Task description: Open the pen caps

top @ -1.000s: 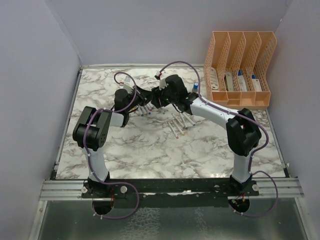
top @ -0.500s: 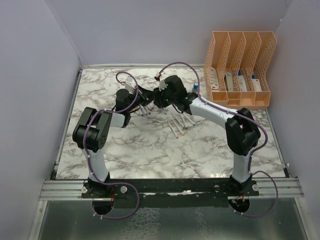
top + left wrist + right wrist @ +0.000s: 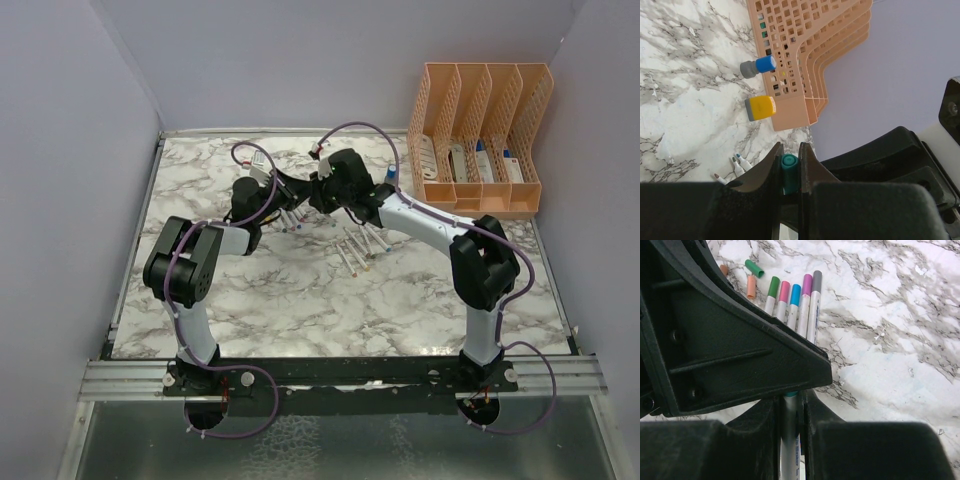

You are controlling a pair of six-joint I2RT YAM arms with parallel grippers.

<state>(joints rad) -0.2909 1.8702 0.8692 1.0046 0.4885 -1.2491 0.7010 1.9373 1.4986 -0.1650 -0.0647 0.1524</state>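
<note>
Snugly in fingers [image 3: 771,170] — teal cap [image 3: 789,164], perhaps dimpled

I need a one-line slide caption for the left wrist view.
Left gripper clamps a teal pen cap above the marble table.

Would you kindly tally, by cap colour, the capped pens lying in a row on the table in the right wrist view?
Green-capped pen: 1
Pink-capped pen: 1
Blue-capped pen: 1
Purple-capped pen: 1
Grey-capped pen: 1
Total: 5
</note>
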